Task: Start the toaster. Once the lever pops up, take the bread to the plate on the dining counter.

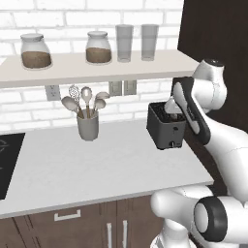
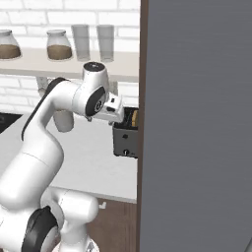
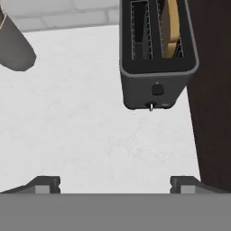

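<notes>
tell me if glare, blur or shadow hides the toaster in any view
Hand view: the toaster is sharp and evenly lit, with the bread clear in its slot and no glare. Left base view: soft but readable. Right base view: a grey panel, not lighting, cuts off its right side.

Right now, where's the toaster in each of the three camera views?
Left base view: the toaster sits right of centre on the white counter, partly behind the arm.
Right base view: it's at centre, cut off by the grey panel.
Hand view: upper middle, bread in its right slot.
Shared landmark: the grey utensil crock.
</notes>
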### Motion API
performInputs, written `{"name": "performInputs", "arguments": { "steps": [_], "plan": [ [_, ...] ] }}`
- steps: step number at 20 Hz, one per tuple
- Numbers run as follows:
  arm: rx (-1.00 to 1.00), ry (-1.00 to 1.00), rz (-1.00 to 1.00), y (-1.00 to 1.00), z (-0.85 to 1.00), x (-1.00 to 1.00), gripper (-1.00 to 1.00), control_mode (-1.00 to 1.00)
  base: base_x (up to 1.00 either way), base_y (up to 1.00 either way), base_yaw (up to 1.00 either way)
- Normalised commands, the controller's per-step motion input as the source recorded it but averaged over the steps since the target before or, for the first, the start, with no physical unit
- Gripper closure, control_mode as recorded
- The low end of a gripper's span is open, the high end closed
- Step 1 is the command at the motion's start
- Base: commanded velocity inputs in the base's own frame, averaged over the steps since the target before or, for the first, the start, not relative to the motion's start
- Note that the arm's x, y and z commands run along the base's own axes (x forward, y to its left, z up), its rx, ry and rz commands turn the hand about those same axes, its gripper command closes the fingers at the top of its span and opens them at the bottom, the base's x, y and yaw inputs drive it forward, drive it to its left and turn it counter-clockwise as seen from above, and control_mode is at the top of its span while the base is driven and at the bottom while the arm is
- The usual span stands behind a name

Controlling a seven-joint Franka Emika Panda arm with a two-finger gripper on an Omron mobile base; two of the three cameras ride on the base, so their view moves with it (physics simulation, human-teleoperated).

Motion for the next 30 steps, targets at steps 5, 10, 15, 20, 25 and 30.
{"name": "performInputs", "arguments": {
  "steps": [5,10,15,20,25,30],
  "plan": [
    [0.00,-0.09,-0.05,-0.77,-0.50,0.11,-1.00,-1.00,0.00,0.00,0.00],
    [0.00,-0.08,0.00,-0.08,-0.24,0.28,-1.00,-1.00,0.00,0.00,0.00],
    [-0.02,0.06,0.00,0.36,-0.10,0.03,-1.00,-1.00,0.00,0.00,0.00],
    [0.00,0.02,0.00,0.06,-0.39,0.18,-1.00,-1.00,0.00,0.00,0.00],
    [-0.01,-0.07,-0.03,-0.16,-0.69,0.57,-1.00,-1.00,0.00,0.00,0.00],
    [0.00,-0.07,-0.04,-0.13,-0.33,0.54,-1.00,-1.00,0.00,0.00,0.00]
  ]
}}
